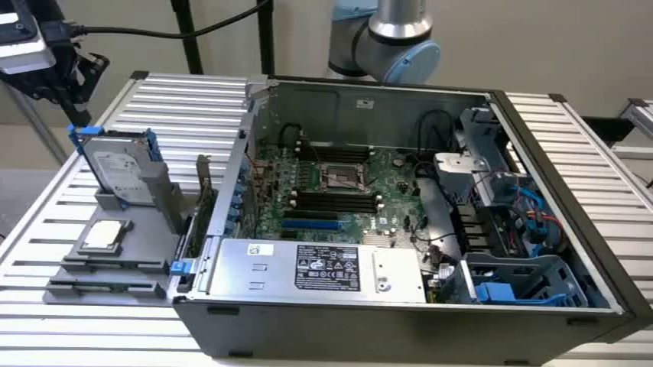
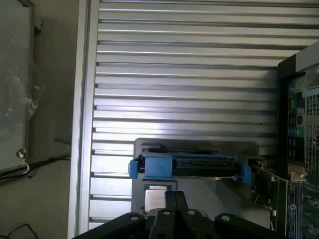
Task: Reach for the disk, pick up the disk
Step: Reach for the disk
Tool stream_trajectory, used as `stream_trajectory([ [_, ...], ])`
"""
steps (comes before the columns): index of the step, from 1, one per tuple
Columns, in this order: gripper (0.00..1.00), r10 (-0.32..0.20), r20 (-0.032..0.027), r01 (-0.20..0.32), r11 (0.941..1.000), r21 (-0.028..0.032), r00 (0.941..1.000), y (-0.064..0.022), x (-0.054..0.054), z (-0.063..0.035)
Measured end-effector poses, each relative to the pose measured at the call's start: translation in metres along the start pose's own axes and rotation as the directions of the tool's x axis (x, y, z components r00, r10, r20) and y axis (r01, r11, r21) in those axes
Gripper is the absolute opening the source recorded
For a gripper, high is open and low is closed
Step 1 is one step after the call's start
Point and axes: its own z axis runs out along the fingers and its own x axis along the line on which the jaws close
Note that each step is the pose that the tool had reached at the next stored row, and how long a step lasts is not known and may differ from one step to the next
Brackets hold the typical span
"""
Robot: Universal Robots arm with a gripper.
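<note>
- Blue plastic frames the disk [image 1: 118,162], which stands on edge in a slot of a grey holder [image 1: 153,237] at the exterior view's left, just beside the open computer case [image 1: 408,332]. Stood up like that, its top edge is free to be taken from above, I'd say.
- The gripper [image 2: 175,195] hangs high over that holder, just above the disk, and its camera looks straight down on the disk's thin top edge. That suits a reach not yet closed.
- Its jaws look drawn close together, almost touching, with nothing between them.
- A small square chip [image 1: 105,235] lies flat on the same holder, near the foot of the disk and clear of the way down to it.
- A silver box with a black label [image 1: 326,267] sits inside the case along its near wall, with the green board [image 1: 337,183] beyond it.
- Holder and case both rest on a table [image 1: 183,99] of ribbed aluminium slats, bright where the light catches them.
- Behind the case rises the arm [image 1: 393,38], grey with a pale blue cap, against a plain light wall. A black cable [image 1: 153,32] droops across the top, past dark stand poles.
</note>
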Motion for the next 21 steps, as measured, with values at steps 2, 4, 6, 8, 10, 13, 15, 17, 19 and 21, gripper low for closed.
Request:
stream_trajectory([
  [2, 0.11, 0.000, 0.0001, 0.000, 1.0000, 0.0000, 1.0000, 0.0000, 0.000, 0.0000],
  [4, 0.11, 0.000, 0.0000, 0.000, 1.0000, 0.0000, 1.0000, 0.0000, 0.000, 0.0000],
  [6, 0.11, 0.000, 0.0000, 0.000, 1.0000, 0.0000, 1.0000, 0.0000, 0.000, 0.0000],
  [8, 0.11, 0.000, 0.0000, 0.000, 1.0000, 0.0000, 1.0000, 0.0000, 0.000, 0.0000],
  [10, 0.11, 0.000, 0.0000, 0.000, 1.0000, 0.0000, 1.0000, 0.0000, 0.000, 0.0000],
  [13, 0.11, 0.000, 0.0000, 0.000, 1.0000, 0.0000, 1.0000, 0.0000, 0.000, 0.0000],
  [15, 0.11, 0.000, -0.0002, 0.000, 1.0000, 0.0002, 1.0000, 0.0012, 0.000, -0.0001],
  [17, 0.11, 0.000, 0.0000, 0.000, 1.0000, 0.0001, 1.0000, 0.0055, 0.001, 0.0002],
  [19, 0.11, 0.000, 0.0001, 0.000, 1.0000, 0.0001, 1.0000, 0.0125, 0.003, 0.0007],
  [21, 0.11, 0.000, 0.0001, 0.000, 1.0000, 0.0007, 1.0000, 0.0196, 0.007, 0.0011],
])
